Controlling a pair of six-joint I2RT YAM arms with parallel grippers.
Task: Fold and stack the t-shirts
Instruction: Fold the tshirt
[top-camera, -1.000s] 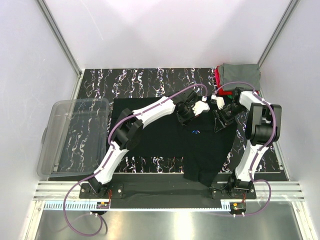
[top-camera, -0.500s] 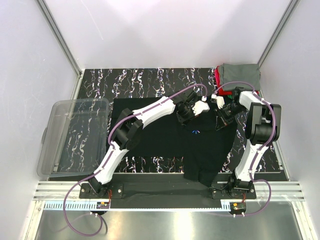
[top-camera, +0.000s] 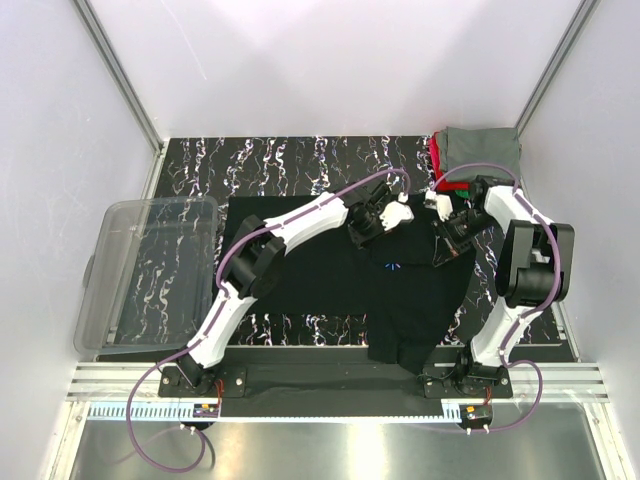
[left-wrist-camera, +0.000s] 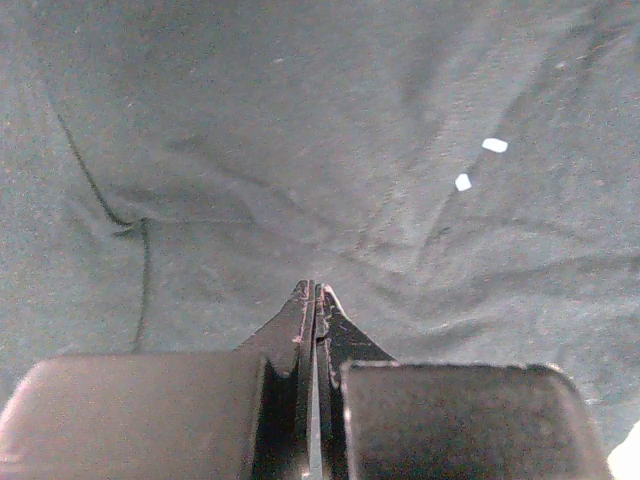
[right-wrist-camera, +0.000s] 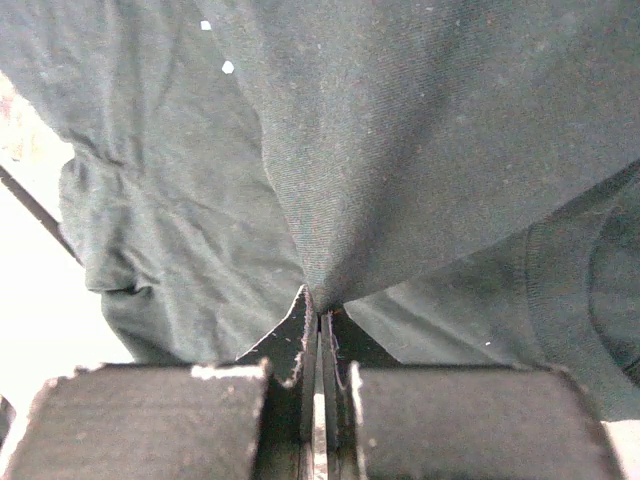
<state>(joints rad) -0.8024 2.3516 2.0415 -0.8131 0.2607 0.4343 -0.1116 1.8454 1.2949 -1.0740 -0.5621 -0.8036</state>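
Note:
A black t-shirt (top-camera: 330, 270) lies spread across the dark marbled mat, its small blue logo (top-camera: 390, 266) facing up. My left gripper (top-camera: 372, 222) sits over the middle of the shirt, jaws shut, and the cloth (left-wrist-camera: 300, 150) puckers toward its tips (left-wrist-camera: 315, 292). My right gripper (top-camera: 446, 238) is further right over the shirt, shut on a pinched fold of the black cloth (right-wrist-camera: 400, 150) that is drawn into its tips (right-wrist-camera: 320, 312). A folded grey t-shirt (top-camera: 480, 150) tops a stack at the back right corner, with a red one (top-camera: 434, 152) showing at its left edge.
A clear plastic bin (top-camera: 160, 203) stands at the left of the mat. The enclosure's white walls and metal posts close in the back and sides. The shirt's lower part (top-camera: 405, 340) hangs toward the near edge between the two arm bases.
My right gripper has closed on a fold of the shirt. My left gripper has shifted slightly left, the right one slightly right and toward the front of the table.

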